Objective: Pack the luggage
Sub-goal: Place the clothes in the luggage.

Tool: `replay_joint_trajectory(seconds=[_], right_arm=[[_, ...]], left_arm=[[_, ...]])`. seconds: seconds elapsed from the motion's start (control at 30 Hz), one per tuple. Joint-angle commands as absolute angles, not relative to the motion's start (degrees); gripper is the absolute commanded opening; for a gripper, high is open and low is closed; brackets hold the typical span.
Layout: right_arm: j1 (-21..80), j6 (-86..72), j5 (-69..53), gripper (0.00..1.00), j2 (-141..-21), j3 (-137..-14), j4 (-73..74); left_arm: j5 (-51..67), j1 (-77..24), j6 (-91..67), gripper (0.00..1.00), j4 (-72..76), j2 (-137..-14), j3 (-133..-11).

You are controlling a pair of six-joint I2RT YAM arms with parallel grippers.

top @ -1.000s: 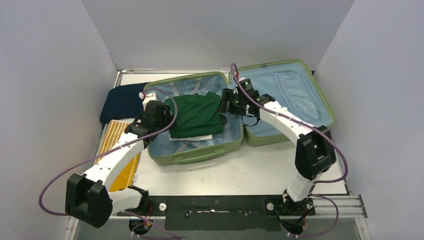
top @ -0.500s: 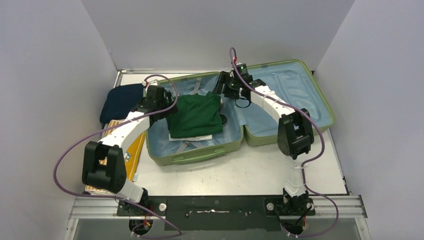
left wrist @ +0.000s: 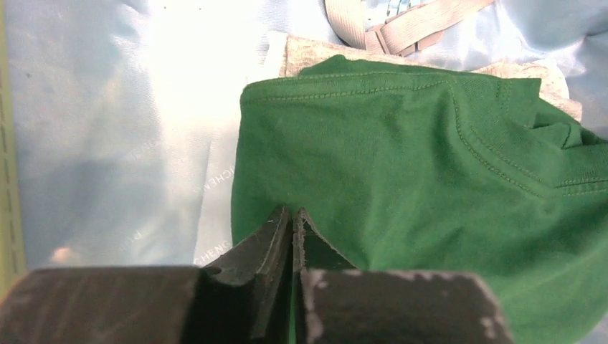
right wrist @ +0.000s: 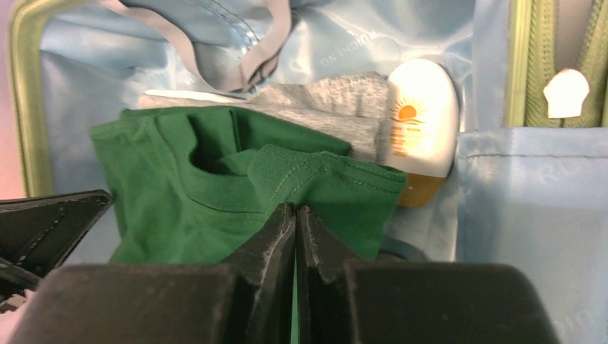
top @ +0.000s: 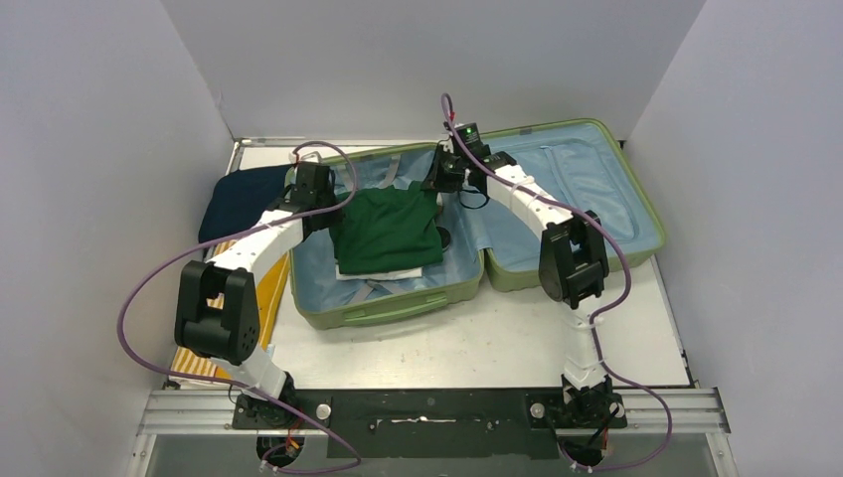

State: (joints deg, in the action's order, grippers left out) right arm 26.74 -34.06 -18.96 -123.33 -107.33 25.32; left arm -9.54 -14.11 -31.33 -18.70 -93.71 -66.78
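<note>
1. The luggage (top: 398,310) lies open and flat on the table (top: 447,348), both blue-lined halves facing up; the left half holds the load, while the right half shows only lining in the top view; by my reading the packing is partway through, with closing not yet begun.
2. A green shirt (top: 388,229) lies inside the left half, on top of the pile; its folds are loose and the collar end is rumpled, so it looks placed but not yet flattened.
3. Outside the case, just beside its left wall, sit a navy bundle (top: 239,199) and a yellow striped item (top: 272,293); these probably remain to be packed.
4. A grey garment (right wrist: 330,107) lies under the green shirt, already in; the grey straps (right wrist: 244,50) lie unfastened at the far end.
5. A white and orange bottle (right wrist: 419,129) is tucked against the grey garment near the hinge, already in.
6. The left gripper (left wrist: 294,215) is clenched on the shirt's left edge; the right gripper (right wrist: 295,211) is clenched on the hem by the collar; a sliver of green shows between each pair of fingers.
</note>
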Motion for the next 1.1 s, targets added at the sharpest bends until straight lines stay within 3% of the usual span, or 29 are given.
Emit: replay_joint_trajectory(seconds=[0.0,0.33,0.5,0.6,0.63,0.73,0.8,0.9,1.07], right_arm=[[27.76,-32.62,-20.04,0.0,-122.84,-112.17,23.62],[28.83,-31.61,-20.2,0.0,-122.68,-115.0,19.37],[27.97,-32.62,-14.47,0.0,-123.41,-114.45,21.34],[26.33,-33.91,-11.93,0.0,-124.29,-112.41,23.89],[26.03,-33.86,-11.84,0.03,-124.41,-111.84,24.29],[25.56,-33.2,-12.28,0.34,-123.8,-110.25,23.76],[25.48,-32.79,-13.09,0.49,-122.86,-110.15,23.0],[25.45,-32.03,-13.57,0.61,-120.8,-110.92,22.9],[26.19,-31.38,-12.83,0.66,-113.83,-108.0,20.43]], left_arm=[[-10.41,-13.04,-29.83,0.0,-14.63,-92.17,-70.56],[-11.4,-11.7,-29.41,0.0,-10.62,-88.19,-69.7],[-11.71,-11.56,-29.78,0.0,-11.65,-88.32,-70.07],[-12.08,-11.55,-29.91,0.13,-12.12,-88.29,-68.86],[-11.94,-11.6,-29.9,0.19,-12.06,-88.26,-68.54],[-10.35,-11.6,-29.97,0.48,-11.63,-88.41,-67.75],[-9.63,-11.6,-30.02,0.59,-11.73,-88.7,-67.95],[-9.41,-11.56,-29.96,0.67,-12.75,-89.15,-68.76],[-8.57,-11.03,-29.9,0.7,-14.14,-91.24,-70.54]])
